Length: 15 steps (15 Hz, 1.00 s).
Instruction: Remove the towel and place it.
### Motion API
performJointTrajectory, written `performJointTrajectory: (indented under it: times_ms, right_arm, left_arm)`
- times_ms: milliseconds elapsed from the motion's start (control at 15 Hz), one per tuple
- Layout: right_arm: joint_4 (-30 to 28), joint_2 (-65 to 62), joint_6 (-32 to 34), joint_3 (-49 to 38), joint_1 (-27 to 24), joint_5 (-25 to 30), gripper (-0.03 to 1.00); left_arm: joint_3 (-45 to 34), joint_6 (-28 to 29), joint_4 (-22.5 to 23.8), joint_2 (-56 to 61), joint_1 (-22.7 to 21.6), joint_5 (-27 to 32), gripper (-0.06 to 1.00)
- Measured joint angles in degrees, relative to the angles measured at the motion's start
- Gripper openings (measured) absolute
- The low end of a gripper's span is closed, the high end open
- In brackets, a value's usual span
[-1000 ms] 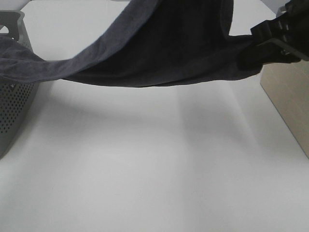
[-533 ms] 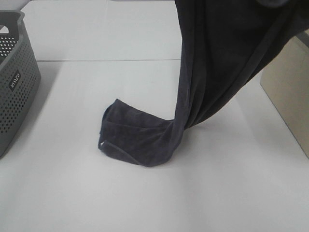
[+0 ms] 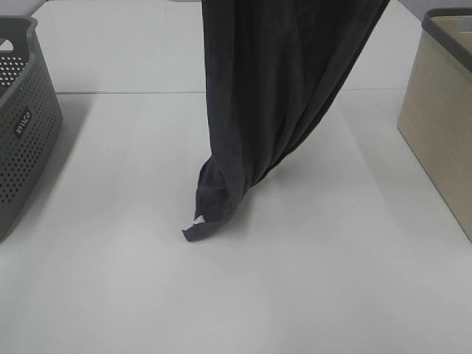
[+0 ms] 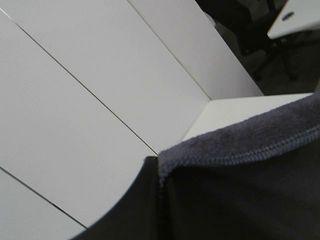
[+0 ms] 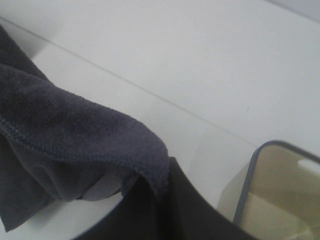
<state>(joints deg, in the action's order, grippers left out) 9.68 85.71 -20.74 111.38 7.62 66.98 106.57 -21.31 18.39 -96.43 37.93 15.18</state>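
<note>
- A dark grey towel hangs in the high view from above the top edge of the frame, right of centre, so whatever holds it is out of shot.
- The cloth is broad at the top and gathers into long folds, narrowing as it drops toward the middle of the frame.
- Its lowest corner touches the white table just left of centre. The rest of the towel is in the air.
- A small white tag shows on that bottom corner.
- A grey perforated basket stands at the left edge of the frame, well apart from the towel.
- A beige bin with a grey rim stands at the right edge, also well apart from the towel.
- In the left wrist view, a stitched hem of the towel fills the space close to the lens, next to a smooth dark part of the left gripper. The jaws are shut.
- In the right wrist view, a fold of the towel drapes over a dark part of the right gripper. Here too the jaws are shut.
- That view also shows the open corner of the bin and the white table beneath.
</note>
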Motion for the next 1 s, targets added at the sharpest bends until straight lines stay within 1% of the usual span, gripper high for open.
performJointTrajectory:
  times_ms: [67,200,333,400,467,667,800,867,1000]
  right_arm:
    - [0.0,1.8,-0.2,4.0,0.0,-0.2,0.02]
    - [0.0,6.0,-0.5,11.2,0.0,-1.8,0.02]
    - [0.5,9.6,-0.9,16.5,0.0,-5.7,0.02]
    - [1.8,11.5,-1.3,18.6,0.0,-8.0,0.02]
    - [2.9,12.3,-1.5,19.5,0.0,-9.3,0.02]
    - [9.9,15.2,-5.0,22.6,0.0,-16.3,0.02]
    - [13.2,15.7,-7.5,22.7,0.0,-21.3,0.02]
    - [13.7,15.8,-8.3,22.7,0.0,-22.6,0.02]
    - [13.7,15.9,-8.4,22.7,0.0,-22.6,0.02]
  left_arm:
    - [0.0,0.3,0.1,0.0,-0.7,-1.4,0.0]
    - [0.0,1.0,0.1,0.0,-3.2,-8.4,0.0]
    - [0.0,1.1,0.1,0.0,-5.8,-17.1,0.0]
    - [0.0,1.1,0.1,0.0,-7.0,-20.6,0.0]
    - [0.0,1.1,0.1,0.0,-7.7,-22.1,0.0]
    - [0.0,1.0,-0.2,-0.4,-9.3,-25.8,0.0]
    - [0.0,-2.0,-0.1,-1.8,-9.5,-31.0,0.0]
    - [0.0,-4.2,-0.1,-2.9,-9.5,-34.4,0.0]
    - [0.1,-4.6,-0.1,-3.5,-9.9,-34.5,0.0]
